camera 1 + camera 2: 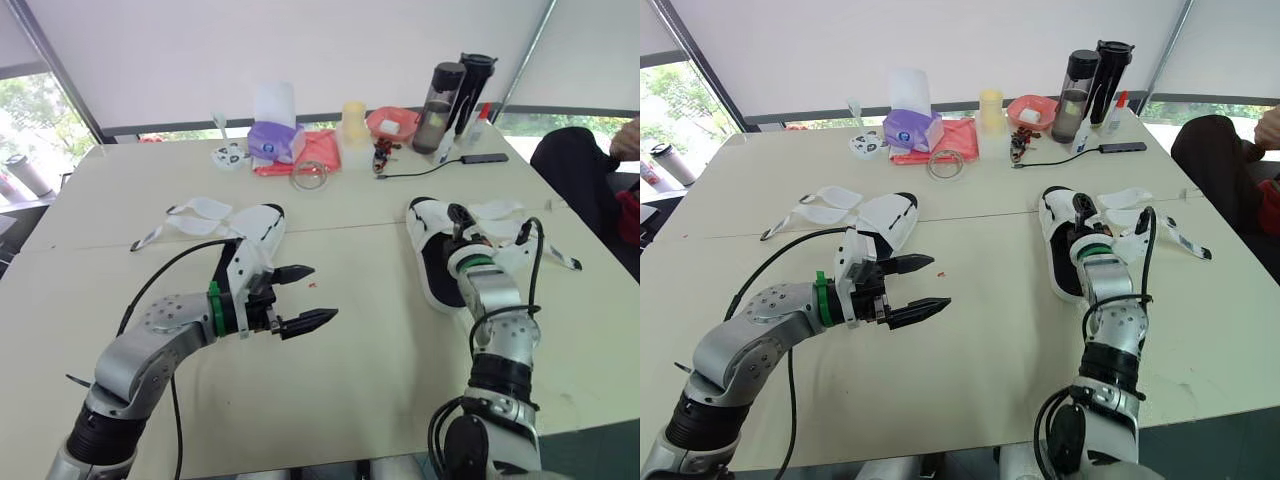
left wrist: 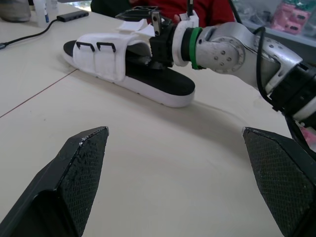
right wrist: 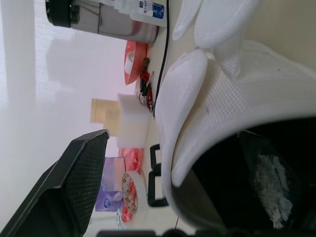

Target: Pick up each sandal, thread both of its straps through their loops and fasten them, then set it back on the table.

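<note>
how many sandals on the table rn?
2. Left sandal lies just beyond the left gripper, straps spread loose. Right sandal lies at the right gripper, which straddles its white upper. None look hidden.

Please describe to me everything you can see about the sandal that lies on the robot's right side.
The right sandal is white, with a black footbed and a thick white sole that looks like foam. It lies flat, sole down, on the table, heel end toward the robot. Two black loops sit on one side flap. The straps are unfastened and spread on the table to its right. The right claw is at its upper, over the footbed.
</note>
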Robot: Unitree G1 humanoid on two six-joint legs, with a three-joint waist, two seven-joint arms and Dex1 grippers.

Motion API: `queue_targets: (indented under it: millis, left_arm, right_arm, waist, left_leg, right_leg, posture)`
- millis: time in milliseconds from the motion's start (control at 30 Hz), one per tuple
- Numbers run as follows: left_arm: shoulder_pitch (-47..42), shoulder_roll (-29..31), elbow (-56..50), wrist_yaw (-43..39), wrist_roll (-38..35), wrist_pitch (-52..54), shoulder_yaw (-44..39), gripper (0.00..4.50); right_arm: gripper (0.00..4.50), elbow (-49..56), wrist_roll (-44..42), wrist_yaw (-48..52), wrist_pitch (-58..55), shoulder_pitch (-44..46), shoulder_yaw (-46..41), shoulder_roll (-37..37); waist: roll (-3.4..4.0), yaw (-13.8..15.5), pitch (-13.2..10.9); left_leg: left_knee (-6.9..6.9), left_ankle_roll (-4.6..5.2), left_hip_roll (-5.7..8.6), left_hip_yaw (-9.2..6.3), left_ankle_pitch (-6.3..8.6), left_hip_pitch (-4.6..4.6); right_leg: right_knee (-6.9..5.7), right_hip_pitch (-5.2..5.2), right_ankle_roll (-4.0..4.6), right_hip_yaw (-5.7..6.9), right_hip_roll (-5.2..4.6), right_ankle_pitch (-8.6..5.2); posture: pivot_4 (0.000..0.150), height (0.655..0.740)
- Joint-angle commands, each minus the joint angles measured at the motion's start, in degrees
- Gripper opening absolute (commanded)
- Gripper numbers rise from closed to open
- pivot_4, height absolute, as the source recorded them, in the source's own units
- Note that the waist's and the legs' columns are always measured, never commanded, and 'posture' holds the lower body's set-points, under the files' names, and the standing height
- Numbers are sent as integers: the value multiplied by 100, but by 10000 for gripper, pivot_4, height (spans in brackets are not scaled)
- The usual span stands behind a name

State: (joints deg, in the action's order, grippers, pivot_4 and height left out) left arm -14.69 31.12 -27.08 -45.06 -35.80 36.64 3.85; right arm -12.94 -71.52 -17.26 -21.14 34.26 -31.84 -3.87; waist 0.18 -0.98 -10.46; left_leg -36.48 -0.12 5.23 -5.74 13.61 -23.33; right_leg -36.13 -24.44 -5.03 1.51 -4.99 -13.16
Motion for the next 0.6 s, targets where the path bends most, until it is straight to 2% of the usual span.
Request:
queue_targets:
  millis: [33, 100, 167, 233, 433, 600]
  left_arm:
    - [-46, 46, -95, -62, 64, -148, 8, 45000]
    - [-44, 26, -85, -45, 77, -146, -5, 45000]
    - [-19, 21, -92, -34, 92, -149, -12, 45000]
    - [39, 20, -125, -17, 112, -153, -22, 45000]
    - [168, -21, -225, 95, 120, -134, -71, 45000]
    - [198, -47, -247, 144, 125, -138, -55, 45000]
  right_arm:
    - [44586, -566, 259, 343, 303, 449, -111, -70]
    - [44586, -977, 422, 538, 450, 683, -155, -101]
    - [39643, -1240, 516, 657, 525, 839, -208, -112]
    - [31709, -1375, 598, 733, 551, 919, -238, -108]
    - [1096, -1465, 759, 845, 558, 964, -296, -100]
    - [386, -1487, 908, 1015, 505, 995, -290, -175]
  waist:
    - [0, 1, 0]
    - [0, 1, 0]
    - [0, 1, 0]
    - [0, 10, 0]
    - [-1, 5, 1]
    - [-1, 16, 1]
  left_leg:
    - [0, 0, -1, 2, 0, 1]
    - [0, 0, -2, 3, 0, 2]
    - [0, 0, -2, 7, 0, 2]
    - [0, 0, -2, 10, 0, 2]
    - [-2, 0, -2, 21, 0, 6]
    - [-3, 1, -4, 29, -1, 14]
  right_leg:
    - [-1, 0, 0, -1, 1, 0]
    - [-2, 0, 0, -2, 2, 0]
    - [-2, 0, -1, -5, 1, 1]
    - [-2, 0, -1, -8, 1, 1]
    - [-3, 0, 1, -21, -1, 4]
    - [-3, 6, 6, -27, 0, 5]
  posture:
    - [1500, 7400]
    - [1500, 7400]
    - [1500, 7400]
    - [1500, 7400]
    - [1500, 7400]
    - [1500, 7400]
